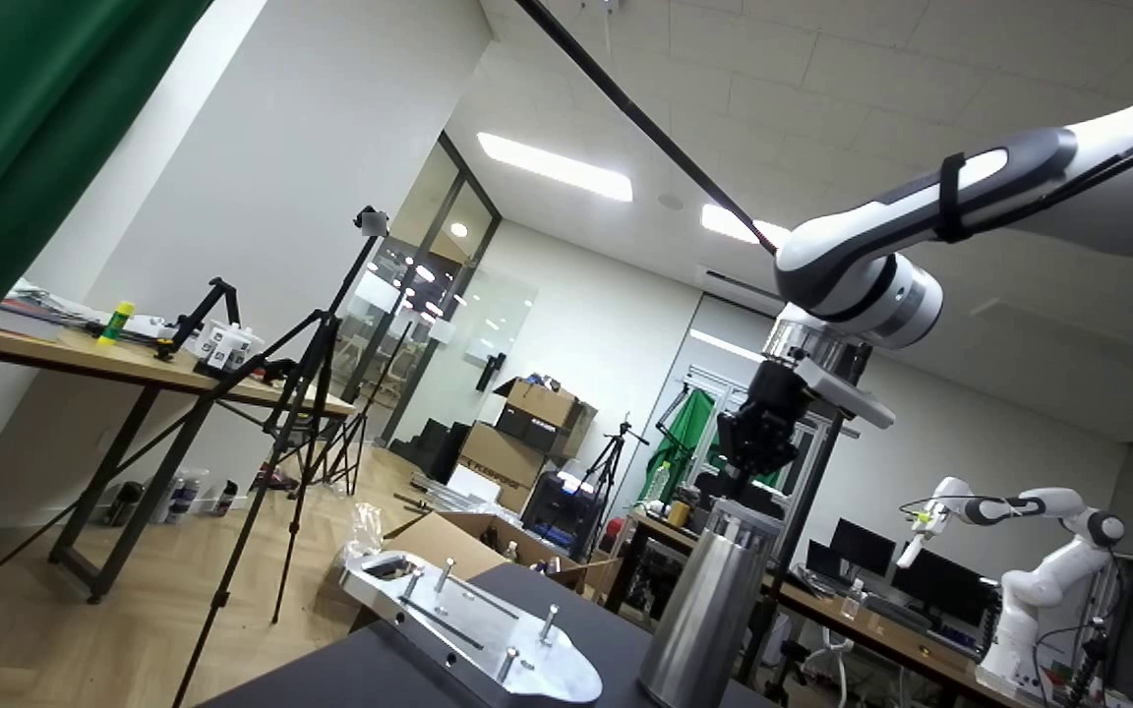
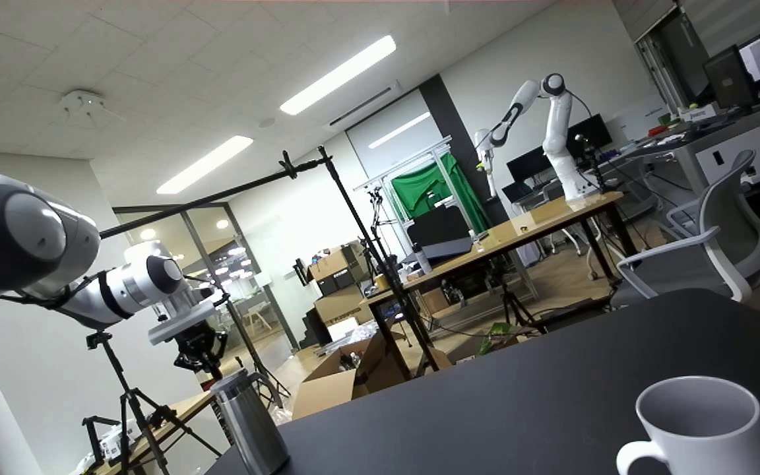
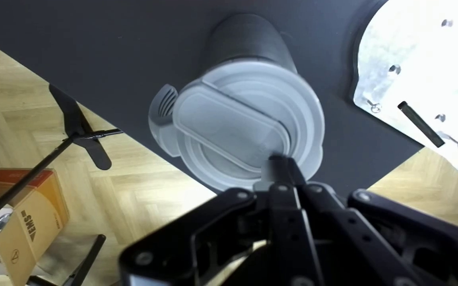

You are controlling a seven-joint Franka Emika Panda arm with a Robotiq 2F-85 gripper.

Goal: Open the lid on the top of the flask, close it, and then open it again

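Flask (image 1: pixel 707 615) upright on dark tabletop (image 2: pixel 485 396), its lid (image 3: pixel 229 123) just under the clenched hand (image 1: pixel 738 486), contact unclear

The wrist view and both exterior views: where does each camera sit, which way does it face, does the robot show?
In an exterior view: low by the dark table, tilted, facing over a metal plate toward cardboard boxes; arm at picture right.
In an exterior view: low over that table, tilted, facing past a mug; arm at picture left.
Wrist view: on the arm, facing down at lid and flask; gripper at bottom.
Both exterior views share arm, gripper, flask and cardboard boxes.
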